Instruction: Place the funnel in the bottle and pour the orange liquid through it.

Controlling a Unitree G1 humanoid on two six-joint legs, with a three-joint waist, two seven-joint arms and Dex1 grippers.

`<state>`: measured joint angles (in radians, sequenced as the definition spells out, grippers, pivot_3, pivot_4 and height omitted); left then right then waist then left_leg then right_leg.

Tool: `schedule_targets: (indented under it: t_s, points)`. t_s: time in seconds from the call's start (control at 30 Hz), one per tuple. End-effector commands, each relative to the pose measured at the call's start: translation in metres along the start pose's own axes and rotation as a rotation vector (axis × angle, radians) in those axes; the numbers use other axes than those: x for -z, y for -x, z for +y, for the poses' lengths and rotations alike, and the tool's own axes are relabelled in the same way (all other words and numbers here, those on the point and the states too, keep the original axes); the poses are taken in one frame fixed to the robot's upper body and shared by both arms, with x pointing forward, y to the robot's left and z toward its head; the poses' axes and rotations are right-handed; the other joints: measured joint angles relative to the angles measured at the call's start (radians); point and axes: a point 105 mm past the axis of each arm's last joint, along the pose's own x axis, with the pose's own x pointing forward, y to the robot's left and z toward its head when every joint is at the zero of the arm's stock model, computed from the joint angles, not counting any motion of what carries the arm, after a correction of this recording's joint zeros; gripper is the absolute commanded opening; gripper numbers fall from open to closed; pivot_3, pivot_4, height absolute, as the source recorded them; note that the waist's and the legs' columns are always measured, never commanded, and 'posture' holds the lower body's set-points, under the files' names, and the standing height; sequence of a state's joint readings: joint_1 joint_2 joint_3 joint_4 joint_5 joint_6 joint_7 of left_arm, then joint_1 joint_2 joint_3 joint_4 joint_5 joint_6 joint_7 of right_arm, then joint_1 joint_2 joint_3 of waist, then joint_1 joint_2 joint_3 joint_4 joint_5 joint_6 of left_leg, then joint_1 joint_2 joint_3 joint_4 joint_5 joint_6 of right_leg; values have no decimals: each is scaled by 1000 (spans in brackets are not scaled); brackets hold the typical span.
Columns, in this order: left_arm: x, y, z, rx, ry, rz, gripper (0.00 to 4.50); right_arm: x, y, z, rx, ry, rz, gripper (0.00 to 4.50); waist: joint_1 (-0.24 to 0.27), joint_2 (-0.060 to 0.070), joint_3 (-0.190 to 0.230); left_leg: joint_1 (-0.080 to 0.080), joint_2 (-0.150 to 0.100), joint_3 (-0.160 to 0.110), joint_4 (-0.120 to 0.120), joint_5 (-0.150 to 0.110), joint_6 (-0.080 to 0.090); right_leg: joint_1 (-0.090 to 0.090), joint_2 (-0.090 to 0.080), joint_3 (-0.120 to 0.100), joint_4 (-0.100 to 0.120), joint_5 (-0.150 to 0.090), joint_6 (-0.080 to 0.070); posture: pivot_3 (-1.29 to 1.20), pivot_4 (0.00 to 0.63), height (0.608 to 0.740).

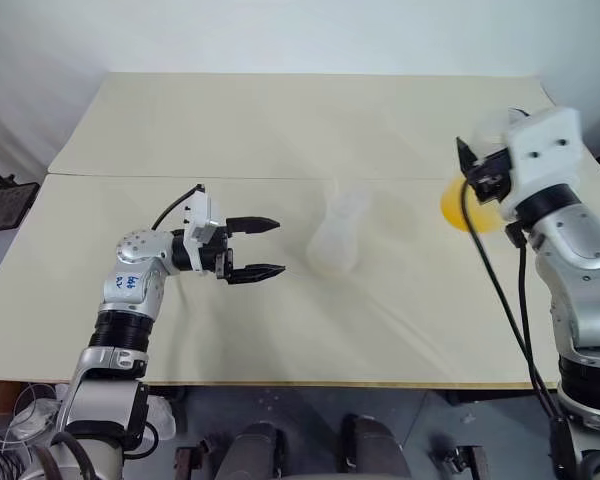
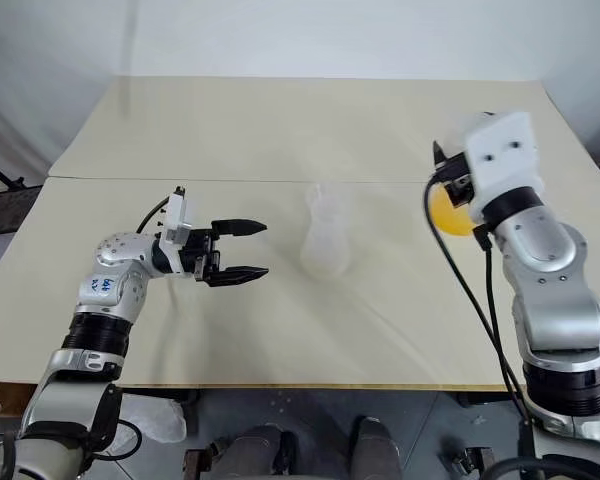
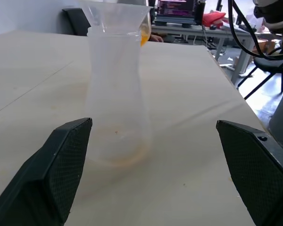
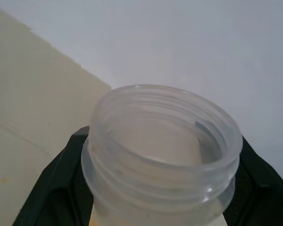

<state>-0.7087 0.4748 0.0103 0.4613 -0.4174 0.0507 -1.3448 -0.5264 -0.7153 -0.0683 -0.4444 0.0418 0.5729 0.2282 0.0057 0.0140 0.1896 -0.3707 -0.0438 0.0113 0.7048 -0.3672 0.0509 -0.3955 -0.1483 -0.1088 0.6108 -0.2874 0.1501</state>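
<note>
Centrally, the cream table [image 1: 280, 130] spans the scene, its cloth cover showing one seam line running across from side to side. Right arm [image 1: 580, 270]: raised above the table's right side, with the right gripper [image 4: 155, 188] closed around the neck of a clear flask [image 4: 162, 146]; black fingers [image 4: 56, 188] sit on both sides just below the threaded rim, and the mouth is open and uncapped. The orange liquid [image 1: 462, 205] shows as a yellow-orange pool in this held flask, off the table surface, just beside the gripper housing. Left arm [image 1: 130, 300]: low over the table's left half, pointing toward the centre. Left gripper [image 1: 257, 247] has its jaws spread wide and level, with nothing between them; it is near the bottle but apart from it. The bottle [image 1: 337, 240] stands upright on the cloth near the table's middle, between the two arms, with a faint orange tint at its base in the left wrist view. The funnel [image 3: 117, 15] is seated in the bottle's neck, wide mouth upward, its cone resting on the rim.
</note>
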Motion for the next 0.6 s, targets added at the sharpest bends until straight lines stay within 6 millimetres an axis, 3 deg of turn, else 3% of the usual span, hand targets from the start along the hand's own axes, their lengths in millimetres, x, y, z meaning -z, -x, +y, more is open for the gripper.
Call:
schedule_targets:
  t_s: [0.03,0.3,0.6]
  points:
    - [-7,-4,4,24,-40,-5,4500,-28,3,6,-15,170,-81,2821,0,0,0,0,0,0,0,0,0,0,0,0,0,0,0,0,150,740]
    - [-5,-3,7,30,-40,-8,4500,-35,-4,38,-140,491,-97,2821,-8,0,0,0,0,1,-2,0,0,-1,0,0,0,0,0,0,150,740]
    - [-5,-3,6,35,-44,-14,4500,-46,-15,50,-129,645,-154,2821,-7,0,0,-1,0,0,-2,0,0,-2,0,-1,0,0,0,0,150,740]
